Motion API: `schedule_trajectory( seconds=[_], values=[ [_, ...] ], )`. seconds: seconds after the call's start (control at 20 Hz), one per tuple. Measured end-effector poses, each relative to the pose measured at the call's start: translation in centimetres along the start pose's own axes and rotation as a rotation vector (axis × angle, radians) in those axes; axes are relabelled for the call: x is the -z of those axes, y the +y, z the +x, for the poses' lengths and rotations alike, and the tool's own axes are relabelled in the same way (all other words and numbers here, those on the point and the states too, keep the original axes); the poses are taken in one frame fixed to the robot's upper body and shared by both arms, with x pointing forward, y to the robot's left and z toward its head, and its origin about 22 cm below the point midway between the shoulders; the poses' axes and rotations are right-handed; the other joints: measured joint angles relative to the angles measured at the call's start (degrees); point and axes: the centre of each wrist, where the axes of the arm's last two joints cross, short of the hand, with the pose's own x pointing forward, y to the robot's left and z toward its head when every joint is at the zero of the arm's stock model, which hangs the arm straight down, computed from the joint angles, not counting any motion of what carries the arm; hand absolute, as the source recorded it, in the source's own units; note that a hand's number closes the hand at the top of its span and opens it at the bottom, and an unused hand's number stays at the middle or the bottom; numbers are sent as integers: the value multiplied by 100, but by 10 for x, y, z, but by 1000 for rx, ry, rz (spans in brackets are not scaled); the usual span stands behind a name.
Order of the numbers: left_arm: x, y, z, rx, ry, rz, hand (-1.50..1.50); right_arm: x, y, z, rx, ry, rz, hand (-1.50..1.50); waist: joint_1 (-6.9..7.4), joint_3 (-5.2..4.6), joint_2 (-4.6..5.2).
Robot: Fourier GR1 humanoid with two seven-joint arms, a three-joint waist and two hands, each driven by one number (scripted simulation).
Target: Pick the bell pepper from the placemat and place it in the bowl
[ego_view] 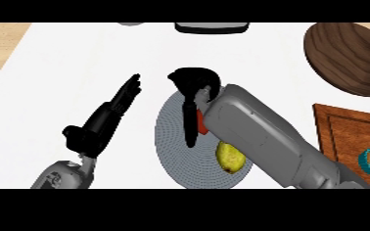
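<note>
Grasping step in hand: right hand (194, 85) over round grey woven placemat (173, 142), fingers curled down around red bell pepper (201, 122), mostly hidden. Yellow-green pear-like fruit (230, 157) beside it on mat. Left hand (108, 115) resting, fingers straight. Next: lift, carry to dark wooden bowl (339, 54), far right. Labels, writing: none visible.

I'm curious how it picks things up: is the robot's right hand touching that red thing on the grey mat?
Cannot tell. In the head view the right hand curls over the red thing on the placemat, but the forearm hides where they would meet.
</note>
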Motion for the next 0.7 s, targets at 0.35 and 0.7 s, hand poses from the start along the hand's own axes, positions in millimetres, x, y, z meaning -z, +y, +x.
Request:
schedule_trajectory(
  seconds=[0.35,0.7],
  values=[
    [1,1,2,-7,7,2,0,-1,16,2,-40,3,-21,-150,-28,4,1],
    [-3,1,-4,6,0,0,0,-1,43,4,-95,19,-100,-150,-24,5,5]
  ],
)
